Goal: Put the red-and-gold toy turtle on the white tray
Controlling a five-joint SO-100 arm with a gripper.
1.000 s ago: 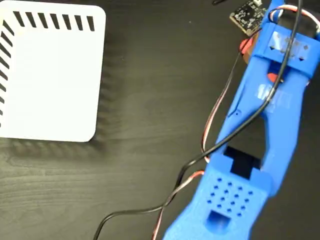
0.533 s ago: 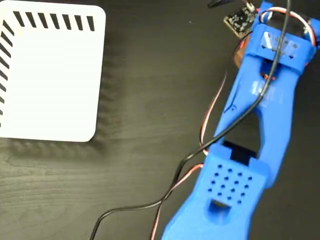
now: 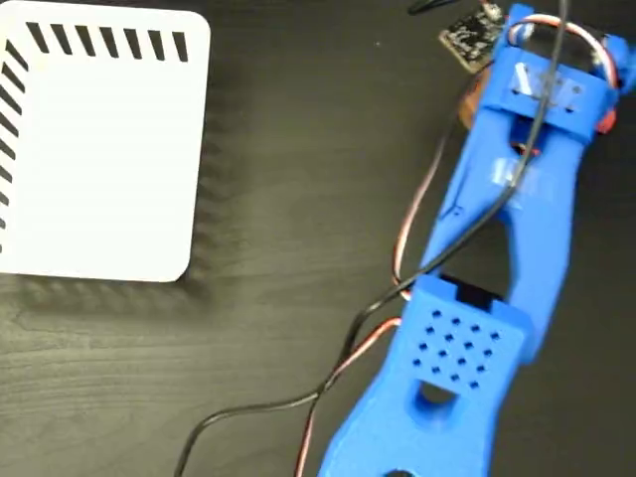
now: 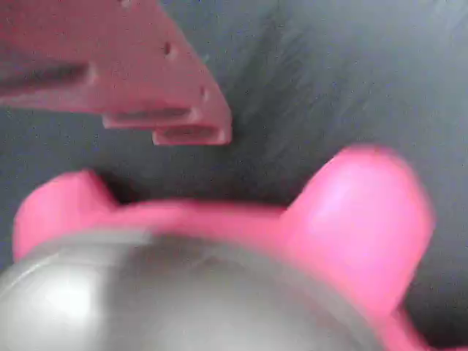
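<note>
1. The gripper (image 4: 157, 110) shows in the wrist view only as one reddish finger, at the upper left. The second finger is out of the picture, so I cannot tell if the gripper is released or clenched.
2. The red-and-gold toy turtle (image 4: 219, 270) lies directly under the gripper and very close, filling the lower half of the wrist view. Its pink foot points up at the right. The finger looks just above it, but contact is not clear.
3. In the fixed view the blue arm (image 3: 497, 248) covers the turtle almost fully; only small red and brownish bits appear at the arm's top end.
4. The white tray (image 3: 99, 149) lies far to the left of the arm's top end.
5. The dark bench (image 3: 298, 149) between them is open, so I judge the carry leftward has free room.
</note>
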